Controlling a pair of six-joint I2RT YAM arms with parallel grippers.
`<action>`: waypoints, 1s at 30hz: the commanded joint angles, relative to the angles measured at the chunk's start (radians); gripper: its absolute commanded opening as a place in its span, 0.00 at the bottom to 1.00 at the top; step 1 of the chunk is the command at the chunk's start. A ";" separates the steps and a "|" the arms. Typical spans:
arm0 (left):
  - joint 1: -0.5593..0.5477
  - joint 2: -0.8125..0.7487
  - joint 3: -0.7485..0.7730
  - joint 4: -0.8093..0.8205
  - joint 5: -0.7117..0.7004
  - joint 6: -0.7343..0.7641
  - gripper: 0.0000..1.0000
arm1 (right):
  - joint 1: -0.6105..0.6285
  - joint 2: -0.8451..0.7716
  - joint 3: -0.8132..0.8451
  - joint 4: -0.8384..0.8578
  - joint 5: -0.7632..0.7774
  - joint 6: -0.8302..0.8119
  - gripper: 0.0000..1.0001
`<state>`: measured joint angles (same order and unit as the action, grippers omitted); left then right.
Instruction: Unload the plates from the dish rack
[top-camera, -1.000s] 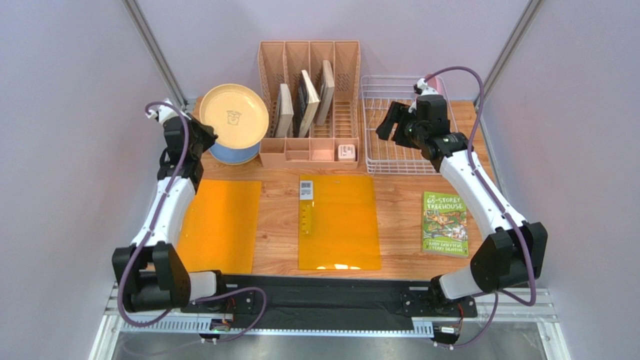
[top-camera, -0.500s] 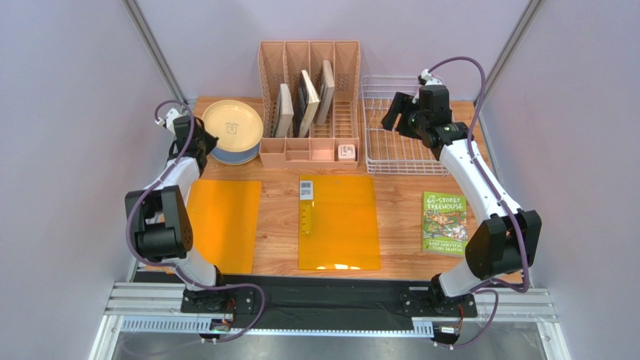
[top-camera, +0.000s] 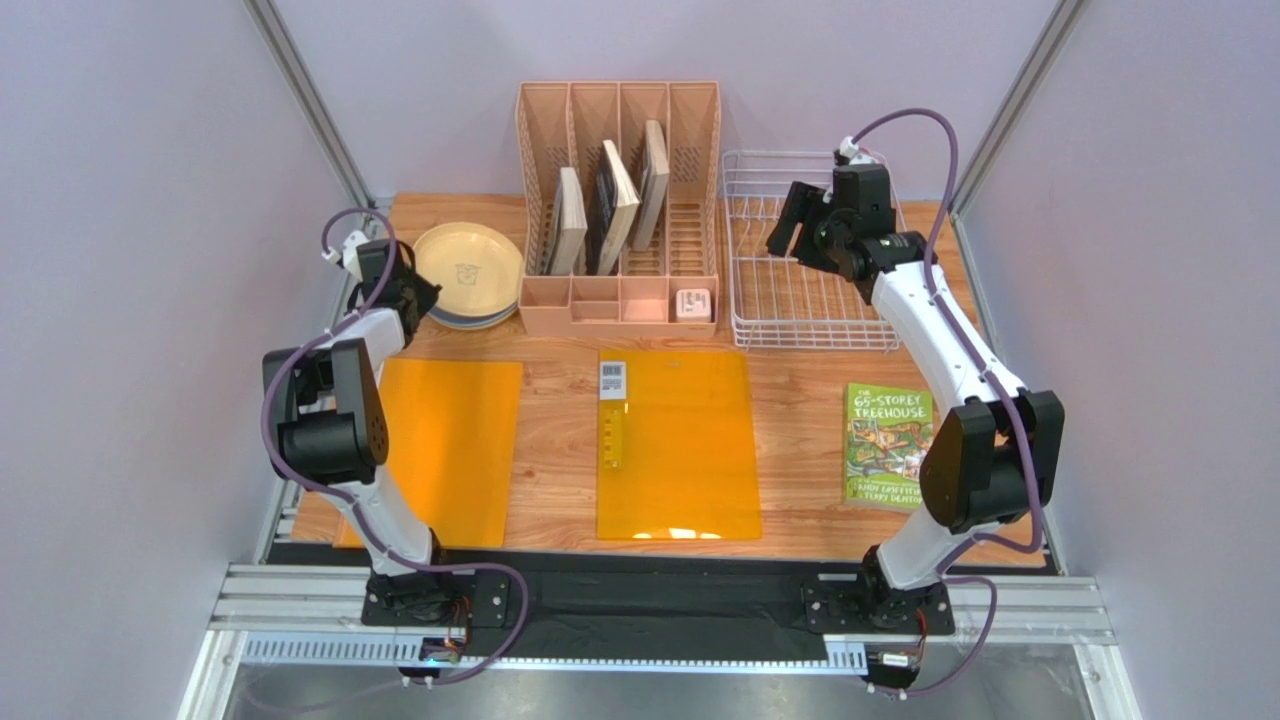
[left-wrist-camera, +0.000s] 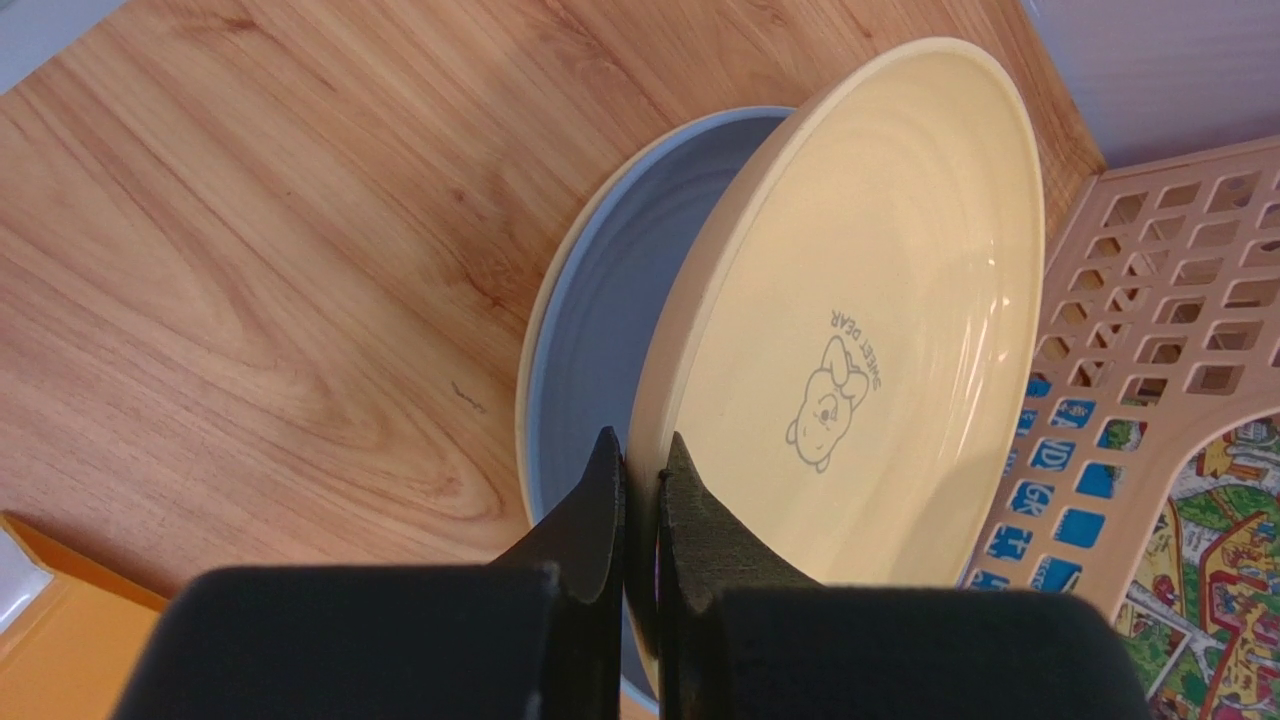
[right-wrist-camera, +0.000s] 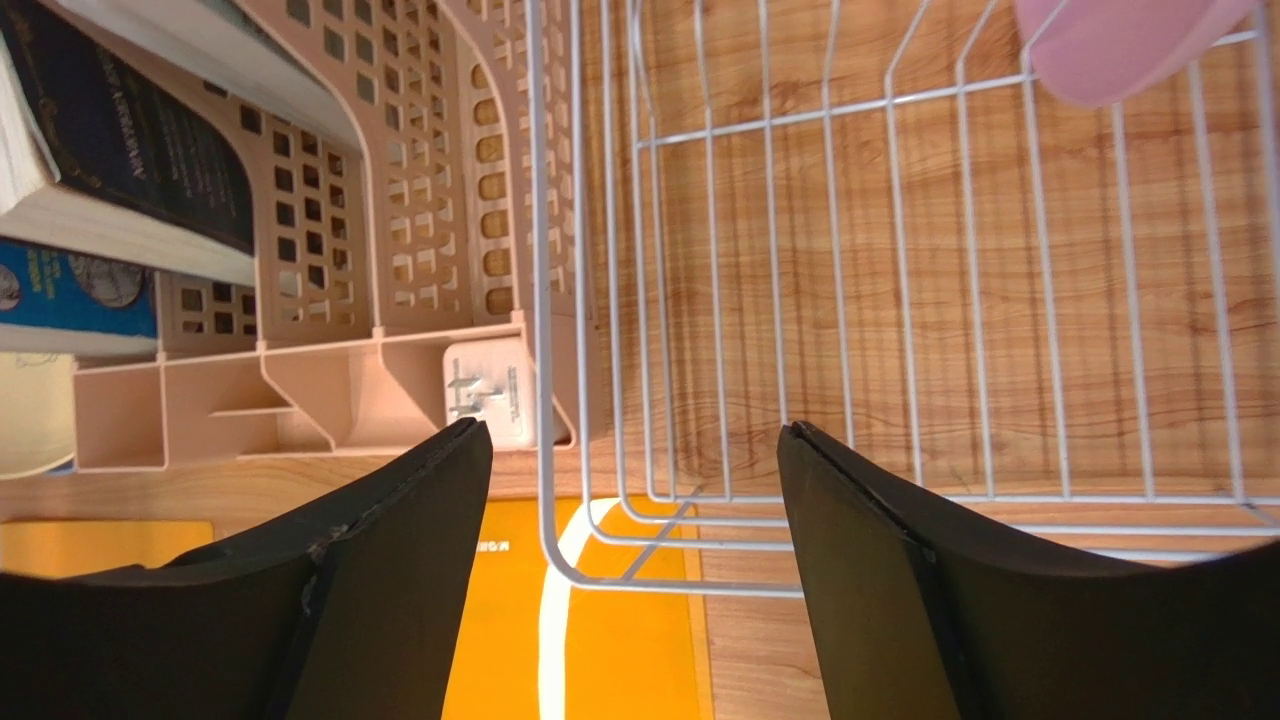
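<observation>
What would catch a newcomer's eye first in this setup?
The pale yellow plate, pinched at its rim by the left tool, tilts over the light blue plate at the far left of the table. Next, the right tool hangs open over the white wire dish rack at far right, with a pink plate at its far end.

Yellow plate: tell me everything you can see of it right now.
The pale yellow plate is round, shallow, smooth and glossy, with a small bear drawing at its centre. The left gripper is shut on its near rim. It sits tilted over the light blue plate on the wooden table, beside the pink-beige organizer.
</observation>
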<state>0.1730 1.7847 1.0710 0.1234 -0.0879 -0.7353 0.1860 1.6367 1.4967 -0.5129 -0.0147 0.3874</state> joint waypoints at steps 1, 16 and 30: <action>0.008 0.011 0.053 0.025 0.002 0.007 0.04 | -0.008 0.026 0.092 0.019 0.122 -0.061 0.75; 0.010 -0.064 0.017 -0.054 -0.005 0.031 0.66 | -0.060 0.193 0.284 0.022 0.505 -0.189 0.75; -0.027 -0.314 -0.143 0.051 0.330 -0.006 0.74 | -0.146 0.563 0.634 0.071 0.582 -0.321 0.66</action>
<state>0.1673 1.5513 0.9657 0.1024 0.0948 -0.7242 0.0616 2.1284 2.0098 -0.4793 0.5510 0.1242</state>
